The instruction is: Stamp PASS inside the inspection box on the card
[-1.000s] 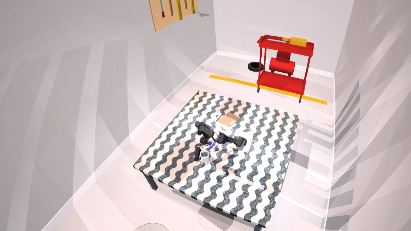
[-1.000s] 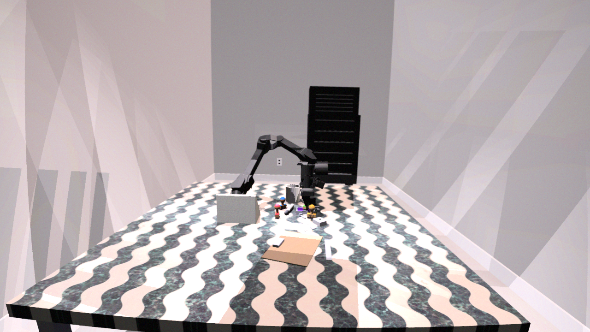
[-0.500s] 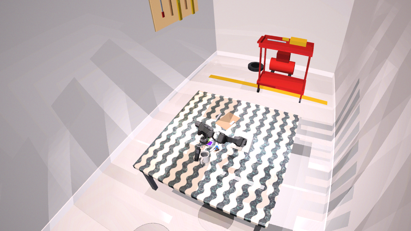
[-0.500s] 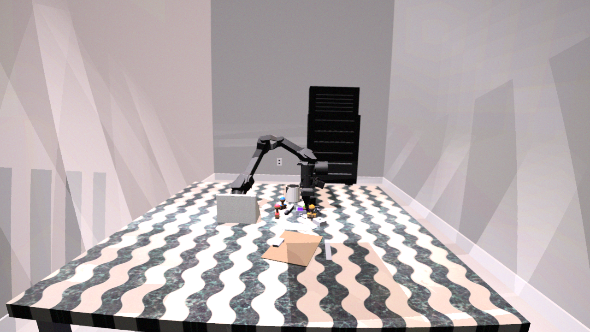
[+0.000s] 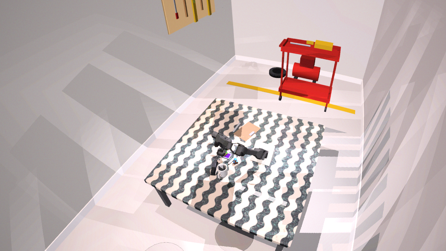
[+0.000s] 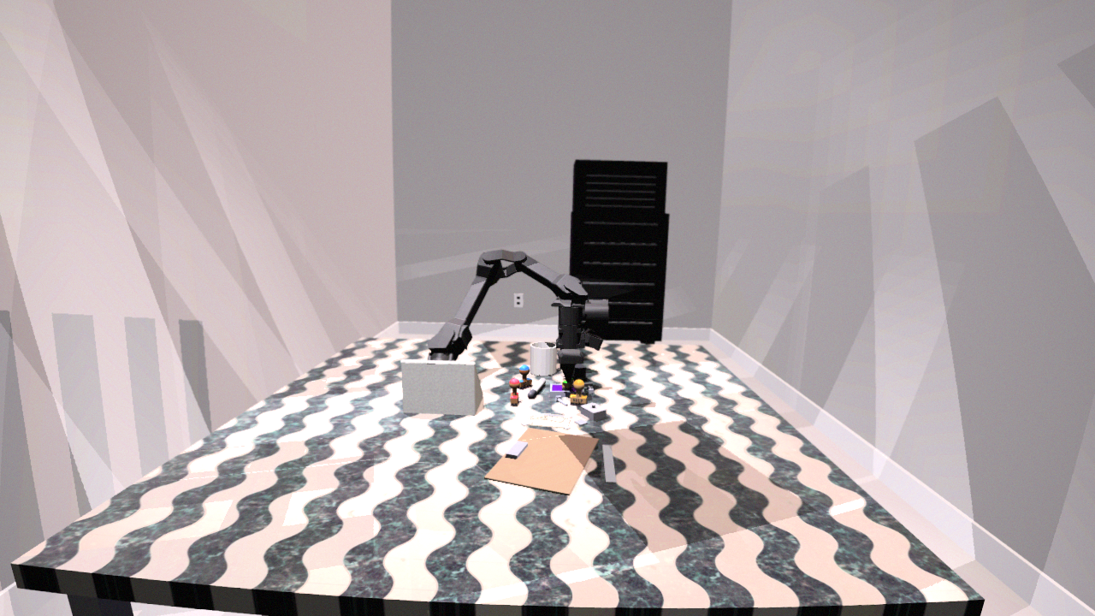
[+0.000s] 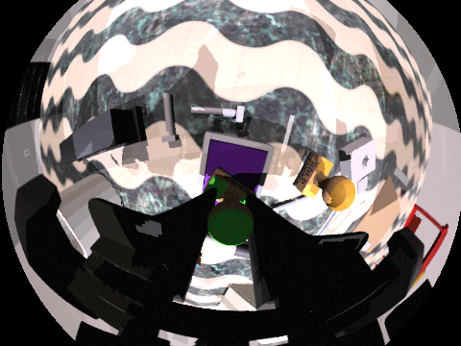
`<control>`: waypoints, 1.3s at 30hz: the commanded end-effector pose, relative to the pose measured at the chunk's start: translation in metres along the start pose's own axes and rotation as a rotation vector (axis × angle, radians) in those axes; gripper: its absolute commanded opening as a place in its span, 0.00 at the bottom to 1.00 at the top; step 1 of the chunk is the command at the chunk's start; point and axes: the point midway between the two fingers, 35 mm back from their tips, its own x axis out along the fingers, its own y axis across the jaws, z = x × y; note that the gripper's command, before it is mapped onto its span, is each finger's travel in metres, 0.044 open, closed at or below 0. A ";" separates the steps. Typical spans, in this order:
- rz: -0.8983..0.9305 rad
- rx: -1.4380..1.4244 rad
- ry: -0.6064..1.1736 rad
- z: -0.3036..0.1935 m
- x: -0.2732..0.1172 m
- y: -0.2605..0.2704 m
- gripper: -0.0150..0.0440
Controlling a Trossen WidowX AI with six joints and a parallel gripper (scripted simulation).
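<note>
My gripper point(image 7: 230, 196) point(image 6: 567, 380) is shut on the green-knobbed stamp point(image 7: 230, 224), its knob up between the fingers. The stamp's base overlaps the near part of the purple ink pad point(image 7: 237, 156) point(image 6: 557, 387) point(image 5: 228, 155) in the wrist view; whether it touches the pad is hidden. The stamp's printing face is also hidden. A white card point(image 6: 547, 420) point(image 7: 342, 217) with faint lines lies in front of the pad in the exterior view, towards the brown board; its inspection box is too small to make out. An orange-knobbed stamp point(image 7: 338, 193) point(image 6: 577, 384) stands beside the pad.
A red-knobbed stamp point(image 6: 514, 382) and a blue-knobbed stamp point(image 6: 524, 370) point(image 5: 235, 160) stand near the pad. A mug point(image 5: 222, 171) point(image 6: 542, 359), a black box point(image 5: 213, 168) point(image 7: 127, 126), a small grey block point(image 6: 593, 412) point(image 7: 360, 159) and a brown board point(image 6: 543, 463) point(image 5: 244, 132) are around them.
</note>
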 end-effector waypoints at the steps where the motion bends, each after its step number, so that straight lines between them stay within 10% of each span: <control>1: 0.005 0.003 0.006 -0.001 0.003 0.001 0.25; 39: 0.003 0.003 0.006 0.000 -0.019 0.000 0.25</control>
